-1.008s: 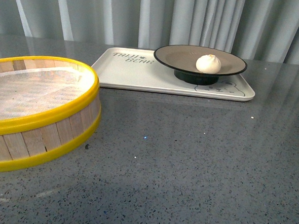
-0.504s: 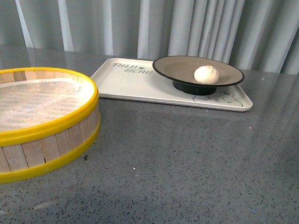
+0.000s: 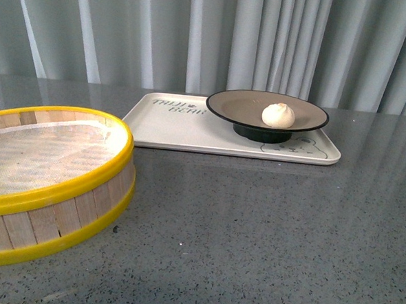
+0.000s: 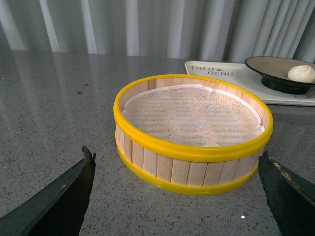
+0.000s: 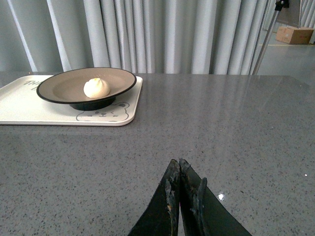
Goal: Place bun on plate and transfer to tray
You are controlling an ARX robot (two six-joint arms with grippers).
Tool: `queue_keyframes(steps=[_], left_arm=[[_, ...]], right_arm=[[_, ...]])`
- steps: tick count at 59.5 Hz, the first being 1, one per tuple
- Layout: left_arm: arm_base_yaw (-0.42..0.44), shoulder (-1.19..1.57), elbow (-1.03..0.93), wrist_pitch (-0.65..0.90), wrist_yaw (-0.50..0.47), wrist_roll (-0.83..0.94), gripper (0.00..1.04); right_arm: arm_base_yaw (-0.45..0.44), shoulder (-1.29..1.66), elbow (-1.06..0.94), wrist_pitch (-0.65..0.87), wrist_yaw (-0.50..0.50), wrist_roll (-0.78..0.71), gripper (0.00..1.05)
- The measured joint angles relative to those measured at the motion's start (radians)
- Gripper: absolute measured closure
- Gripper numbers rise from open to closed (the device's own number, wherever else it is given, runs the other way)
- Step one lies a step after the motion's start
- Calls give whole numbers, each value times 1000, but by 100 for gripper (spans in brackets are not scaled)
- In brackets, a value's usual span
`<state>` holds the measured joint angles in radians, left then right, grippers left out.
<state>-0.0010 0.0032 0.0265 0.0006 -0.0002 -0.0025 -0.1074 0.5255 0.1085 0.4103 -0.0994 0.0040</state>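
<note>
The white bun point(image 3: 278, 115) sits in the beige plate point(image 3: 237, 108) with a black rim. The plate stands on the right half of the cream tray point(image 3: 173, 129) at the back of the table. Both also show in the right wrist view: bun point(image 5: 96, 88), plate point(image 5: 59, 88), tray point(image 5: 19, 105). The left wrist view shows the bun point(image 4: 301, 73) far off. My left gripper point(image 4: 177, 160) is open and empty, in front of the steamer basket. My right gripper point(image 5: 178, 163) is shut and empty, low over the bare table, well away from the tray. Neither arm shows in the front view.
A yellow-rimmed wooden steamer basket point(image 3: 41, 211) with a white cloth liner stands at the front left, also seen in the left wrist view point(image 4: 192, 152). Grey curtains hang behind the grey speckled table point(image 3: 267, 232). A tripod leg point(image 5: 268, 34) stands beyond the table's far right.
The front view has tilted upward: tray, plate, bun and basket all sit lower in the frame now. Nothing on the table has shifted relative to anything else.
</note>
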Motion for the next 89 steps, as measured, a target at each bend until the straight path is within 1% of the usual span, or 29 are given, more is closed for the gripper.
queue_keyframes(steps=[1,3,5,10,29,33,61,63,67,69,86,88,89], left_arm=[[0,0,0,0,0,0,7],[0,0,0,0,0,0,7],[0,0,0,0,0,0,7],[0,0,0,0,0,0,7],[0,0,0,0,0,0,7],[0,0,0,0,0,0,7],[0,0,0,0,0,0,7],[0,0,0,0,0,0,7],[0,0,0,0,0,0,7],[0,0,0,0,0,0,7],[0,0,0,0,0,0,7],[0,0,0,0,0,0,7],[0,0,0,0,0,0,7]], right_arm=[[7,-5,-2,-3,11,0,103],[44,-24,-12,-15,71,0,103],[69,-37,-18,-21,91,0,103],[101,-71,-32,-40,90,-1,103],[104,-204,-73,-127,98,-1,103],[104,-229,-104,-115,98,-1,103],[104,-350,-104,-232,98,-1,103],[104,-376,-103,-260,98,-1,103],[105,-468,-103,-387,98,-1,103],[105,-493,-103,-403,98,-1,103],[105,-522,-103,-410,98,-1,103],[105,-522,-103,-410,98,-2,100],[105,-522,-103,-410,98,-2,97]])
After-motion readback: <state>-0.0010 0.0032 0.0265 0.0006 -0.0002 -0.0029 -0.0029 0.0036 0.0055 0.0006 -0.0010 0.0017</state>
